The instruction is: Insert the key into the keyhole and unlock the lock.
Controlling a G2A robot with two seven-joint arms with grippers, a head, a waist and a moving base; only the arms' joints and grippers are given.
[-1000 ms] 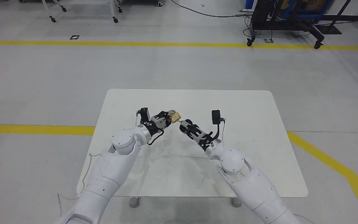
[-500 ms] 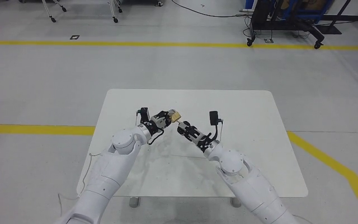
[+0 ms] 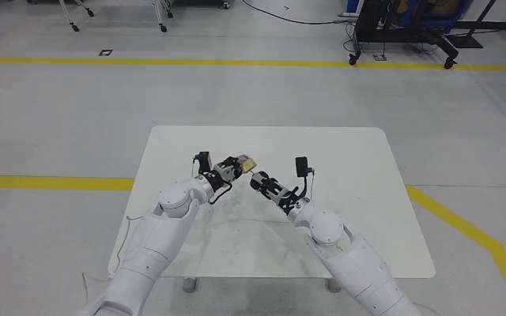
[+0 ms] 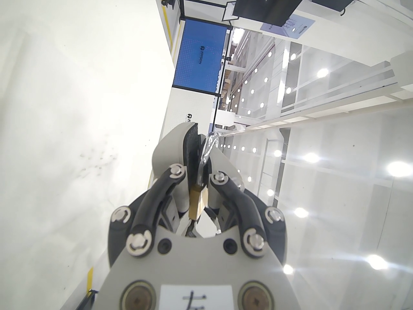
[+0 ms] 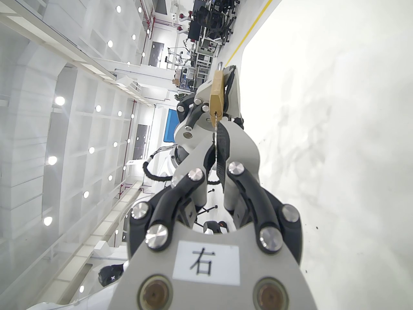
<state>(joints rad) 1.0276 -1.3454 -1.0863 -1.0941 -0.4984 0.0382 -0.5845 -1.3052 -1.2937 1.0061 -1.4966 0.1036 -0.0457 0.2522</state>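
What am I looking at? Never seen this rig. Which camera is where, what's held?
A two-armed robot at a white table. One picture looks down from a camera above the arms; the other two come from a camera on each wrist, looking forward along that arm. Both things are held in the air over the table. The left fingers pinch the lock by its shackle; the right fingers pinch the key, its tip at the lock's keyhole end. How deep it sits, I cannot tell.
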